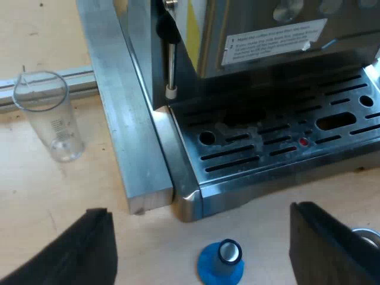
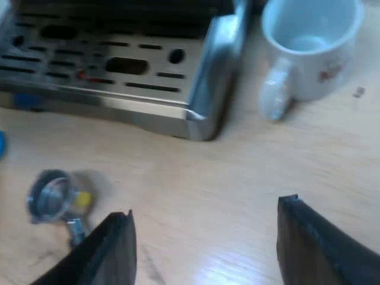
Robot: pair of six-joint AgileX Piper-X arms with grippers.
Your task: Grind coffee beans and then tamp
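Observation:
The espresso machine stands on the wooden table, its slotted drip tray toward me. A blue tamper stands upright on the table just before the tray, between the spread black fingers of my left gripper, which is open and holds nothing. The metal holder's basket lies loose on the table before the drip tray, beside one finger of my right gripper, which is open and empty. A white mug stands upright by the tray's corner.
A clear measuring glass stands on the table beside a metal beam that runs along the machine's side. The steam wand hangs down at the machine's corner. Bare wood lies between my right fingers.

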